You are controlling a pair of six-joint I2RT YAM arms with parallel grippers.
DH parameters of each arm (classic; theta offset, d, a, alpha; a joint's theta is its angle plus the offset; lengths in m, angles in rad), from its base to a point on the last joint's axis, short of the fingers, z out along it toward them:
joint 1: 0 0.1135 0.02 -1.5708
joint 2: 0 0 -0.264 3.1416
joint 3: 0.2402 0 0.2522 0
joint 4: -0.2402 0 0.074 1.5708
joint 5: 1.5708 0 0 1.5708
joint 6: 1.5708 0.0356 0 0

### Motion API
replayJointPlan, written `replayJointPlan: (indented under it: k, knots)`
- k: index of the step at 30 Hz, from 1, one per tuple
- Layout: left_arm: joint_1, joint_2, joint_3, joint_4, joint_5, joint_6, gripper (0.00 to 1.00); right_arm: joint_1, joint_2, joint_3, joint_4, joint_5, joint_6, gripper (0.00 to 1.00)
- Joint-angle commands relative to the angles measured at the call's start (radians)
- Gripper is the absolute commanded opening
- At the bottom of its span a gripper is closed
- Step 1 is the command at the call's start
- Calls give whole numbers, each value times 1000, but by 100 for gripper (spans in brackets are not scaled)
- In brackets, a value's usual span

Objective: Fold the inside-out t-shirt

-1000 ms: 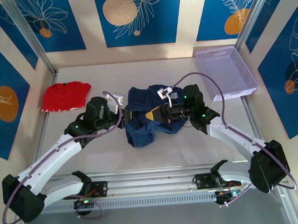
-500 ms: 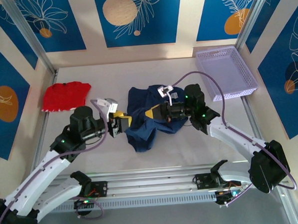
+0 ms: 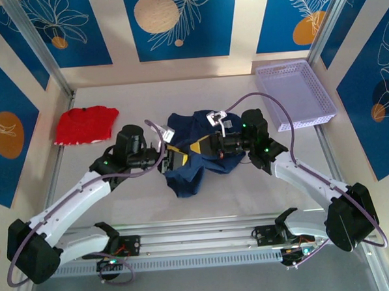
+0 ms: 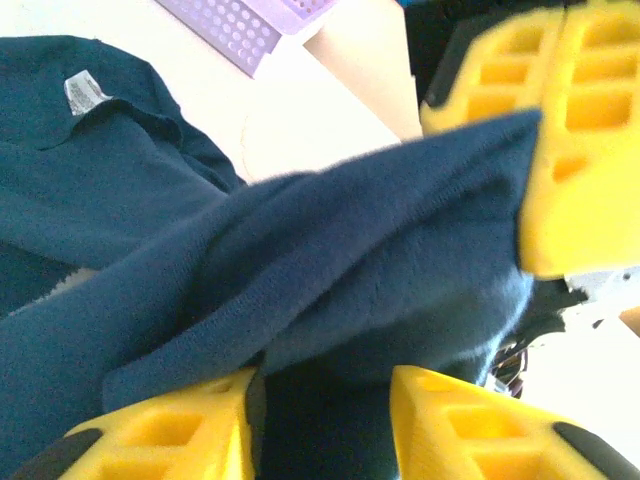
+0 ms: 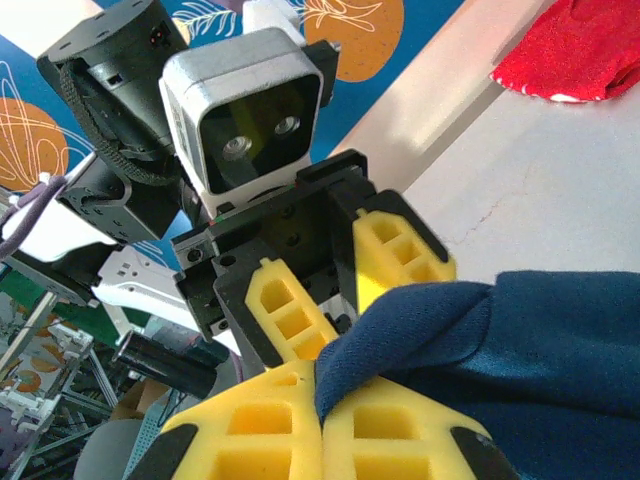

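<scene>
Lying at the far left of the pale worktop [image 3: 236, 195], toward the back, is a small bright red crumpled garment [image 3: 86, 124]. Next over, my left fingers [image 4: 170, 425], yellow and ribbed, are released. They stand apart, with a bunched fold of dark cloth sagging across the gap between them. That cloth belongs to the large dark navy-blue cloth t-shirt [image 3: 186, 175], heaped in a rumpled mound at the middle of the worktop, well apart from the red garment. A small white label [image 4: 85, 92] shows on a flatter part of the shirt. Just right of my left fingers, nearly tip to tip with them, my right fingers [image 5: 250, 425] are clenched together on a raised ridge of the same t-shirt, with the fabric pinched tight between them. Farther right, at the back corner of the worktop, a shallow lavender perforated plastic basket [image 3: 296, 94] sits apart from the shirt.
</scene>
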Motion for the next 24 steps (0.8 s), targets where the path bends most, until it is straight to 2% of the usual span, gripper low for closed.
replayJointPlan:
  k: [1, 6, 8, 13, 16, 20, 24]
  knots:
    - [9, 45, 50, 54, 44, -5, 43, -5, -36, -1, 0, -20, -15, 0]
    - [9, 88, 80, 104, 81, -7, 42, -5, -49, -8, -3, -14, -17, 0]
    - [9, 90, 82, 120, 80, -4, 35, -8, -55, -8, -16, -11, -25, 0]
    - [9, 46, 63, 94, 39, 10, 0, -36, -87, 5, -118, 31, -92, 0]
    - [9, -4, 47, 90, 35, 9, 0, -41, -97, 24, -185, 70, -138, 0]
    - [7, -58, 59, 42, 54, 3, 0, -5, -107, 91, -382, 302, -242, 1]
    - [5, -80, 74, 9, 106, -38, 0, 71, -83, 157, -501, 565, -297, 13]
